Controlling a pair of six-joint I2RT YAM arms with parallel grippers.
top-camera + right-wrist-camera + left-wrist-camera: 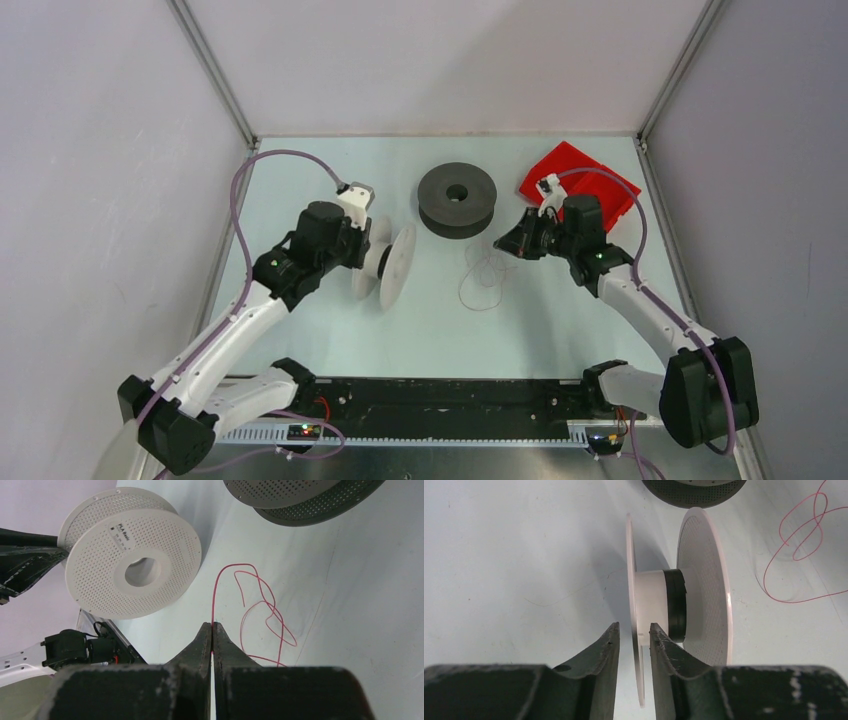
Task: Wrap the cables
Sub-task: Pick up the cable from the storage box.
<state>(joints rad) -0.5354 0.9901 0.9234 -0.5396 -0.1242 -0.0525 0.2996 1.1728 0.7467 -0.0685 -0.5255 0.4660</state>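
White spool (385, 262) on edge, axis level; left gripper (634, 635) straddles its flange (632, 570), jaws narrowly parted, not pinching. Red filament (215, 595) lies loose on table (330, 180) to spool's right, pinched in closed right gripper (212, 627), the nearer arm.

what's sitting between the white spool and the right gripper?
Top view: loose filament loops and, slightly farther back, a dark grey spool lie between the white spool and the right gripper, which is shut on one end.
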